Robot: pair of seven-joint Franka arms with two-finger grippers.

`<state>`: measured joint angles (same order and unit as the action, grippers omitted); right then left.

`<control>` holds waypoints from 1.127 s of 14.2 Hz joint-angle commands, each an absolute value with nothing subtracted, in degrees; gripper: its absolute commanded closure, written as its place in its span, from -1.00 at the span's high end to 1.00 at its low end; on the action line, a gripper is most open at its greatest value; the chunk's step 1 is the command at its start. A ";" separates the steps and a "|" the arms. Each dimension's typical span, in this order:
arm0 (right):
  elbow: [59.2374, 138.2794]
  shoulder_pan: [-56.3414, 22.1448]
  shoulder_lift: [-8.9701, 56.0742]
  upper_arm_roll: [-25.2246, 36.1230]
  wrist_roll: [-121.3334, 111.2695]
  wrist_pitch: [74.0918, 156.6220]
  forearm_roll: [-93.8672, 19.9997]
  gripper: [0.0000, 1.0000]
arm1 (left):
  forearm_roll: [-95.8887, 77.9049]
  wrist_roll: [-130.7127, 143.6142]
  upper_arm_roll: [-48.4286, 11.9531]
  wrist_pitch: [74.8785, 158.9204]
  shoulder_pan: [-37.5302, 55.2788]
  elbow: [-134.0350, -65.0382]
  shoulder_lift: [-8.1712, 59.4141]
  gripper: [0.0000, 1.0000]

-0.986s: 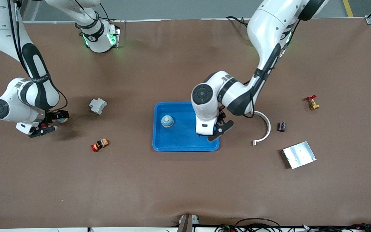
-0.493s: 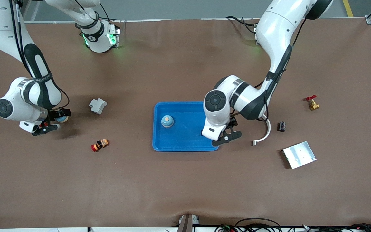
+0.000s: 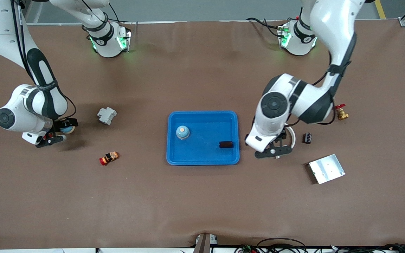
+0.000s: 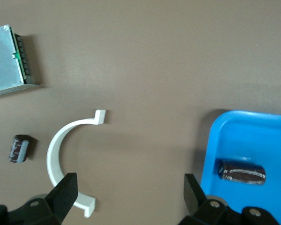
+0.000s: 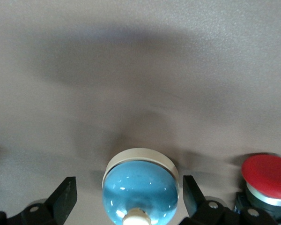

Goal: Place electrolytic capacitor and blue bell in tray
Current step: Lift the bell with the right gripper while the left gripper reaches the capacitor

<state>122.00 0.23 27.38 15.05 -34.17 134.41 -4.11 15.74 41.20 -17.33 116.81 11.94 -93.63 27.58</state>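
Capacitor lies flat in the blue tray, at the end toward left arm, long axis along tray's length. Blue bell stands in same tray, toward right arm's end. Left tool is nearer, spread & empty, over counter just beside tray, above white curved piece. Right tool waits, spread astride a blue domed button. Both parts look placed, but prob. more picks left.

A bright blue shallow tray with rounded corners and a raised rim is seen lying flat at the centre of the front view. A small blue domed bell with a tan knob is set upright inside it, toward the right arm's end. A dark cylindrical capacitor is laid on its side inside the tray, low in it, toward the left arm's end.
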 commanded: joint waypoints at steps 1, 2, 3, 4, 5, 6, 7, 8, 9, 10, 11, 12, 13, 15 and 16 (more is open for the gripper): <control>122.52 -0.53 27.07 15.82 -34.63 134.91 -5.01 0.66 | 14.85 35.62 -24.94 118.73 1.09 -101.76 21.37 1.00; 122.61 -0.53 26.98 15.82 -34.63 134.91 -5.01 0.24 | 14.85 33.86 -26.87 119.61 -1.82 -103.69 20.14 1.00; 122.52 -0.44 26.98 15.82 -34.54 134.91 -5.10 -0.03 | 14.94 32.45 -28.03 120.58 -3.76 -105.80 18.91 1.00; 122.52 -0.53 26.98 15.91 -34.63 134.83 -5.01 -0.26 | 15.12 31.21 -28.39 121.89 -5.00 -108.08 17.50 1.00; 122.17 -0.61 26.90 15.91 -34.54 134.04 -5.01 -0.47 | 15.38 29.90 -28.39 123.47 -5.36 -110.89 16.01 1.00; 121.38 -0.88 26.29 15.91 -34.45 132.64 -5.01 -0.55 | 15.38 28.93 -28.39 125.66 -6.32 -113.44 14.60 1.00; 118.85 -1.31 26.11 15.82 -34.28 128.19 -5.18 -0.63 | 15.47 28.13 -28.39 127.95 -7.55 -116.08 13.46 1.00; 115.70 -1.58 26.10 15.73 -33.32 122.58 -6.32 -0.66 | 15.47 26.30 -28.39 130.32 -7.91 -118.54 12.58 1.00; 112.71 -2.63 26.02 15.73 -31.05 117.65 -8.24 -0.66 | 15.47 25.06 -28.30 132.52 -8.17 -120.65 12.31 1.00; 109.89 -3.07 26.10 15.65 -29.46 113.68 -8.78 -0.66 | 15.64 23.66 -28.39 135.24 -9.74 -122.94 11.61 1.00; 107.86 -3.69 26.10 15.38 -28.40 111.73 -8.88 -0.66 | 15.73 21.03 -28.39 138.22 -10.97 -125.57 10.64 1.00; 106.80 -4.74 26.10 14.77 -26.65 111.19 -10.01 -0.68 | 15.73 18.31 -28.39 140.60 -12.47 -127.77 10.03 1.00; 106.00 -6.05 26.19 14.42 -23.76 110.92 -12.11 -0.71 | 15.73 16.54 -28.39 142.80 -13.87 -129.45 9.93 1.00; 103.73 -10.87 26.45 13.10 -14.56 111.00 -16.07 -0.71 | 15.73 12.67 -28.30 146.84 -15.55 -132.26 10.19 1.00; 101.71 -13.25 26.80 12.57 -8.85 111.01 -17.74 -0.72 | 15.73 10.83 -28.30 149.04 -17.12 -133.49 10.37 1.00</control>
